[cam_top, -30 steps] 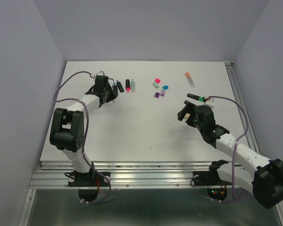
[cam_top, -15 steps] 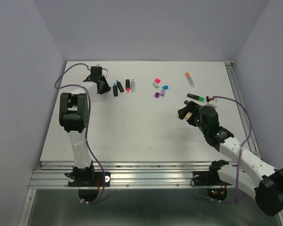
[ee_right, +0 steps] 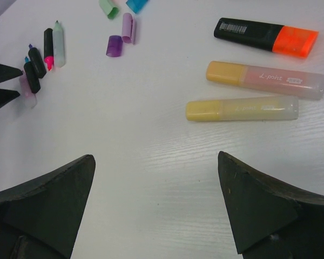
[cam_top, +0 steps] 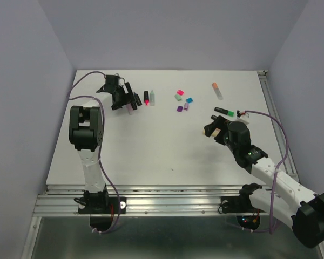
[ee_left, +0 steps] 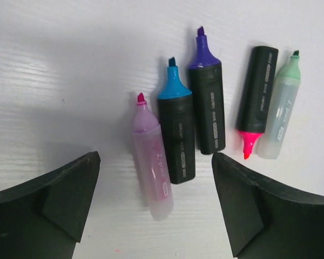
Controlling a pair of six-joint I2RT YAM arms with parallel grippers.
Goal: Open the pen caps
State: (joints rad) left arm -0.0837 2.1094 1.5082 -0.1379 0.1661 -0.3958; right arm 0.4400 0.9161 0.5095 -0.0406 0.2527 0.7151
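Note:
My left gripper (ee_left: 155,157) (cam_top: 130,100) is open at the far left of the table, over a row of uncapped pens. A pink translucent pen (ee_left: 151,162) lies loose between its fingers. Beside it are a blue-tipped black pen (ee_left: 176,135), a purple-tipped black pen (ee_left: 206,102), a pink-tipped black pen (ee_left: 256,102) and a pale green pen (ee_left: 279,113). Loose pen caps lie mid-table: pink (cam_top: 180,92), green (ee_right: 109,7), blue (ee_right: 136,4), lilac (ee_right: 128,27), purple (ee_right: 114,46). My right gripper (ee_right: 156,162) (cam_top: 213,128) is open over bare table.
Three capped pens lie ahead of the right gripper: a black one with an orange cap (ee_right: 264,36), a pastel one with an orange cap (ee_right: 267,80) and a yellow one (ee_right: 242,109). The table's right rail (cam_top: 272,108) runs close to the right arm.
The left gripper has opened and let go of the pink translucent pen, which now lies beside the blue-tipped pen. The left wrist came down over the row. The right arm barely moved.

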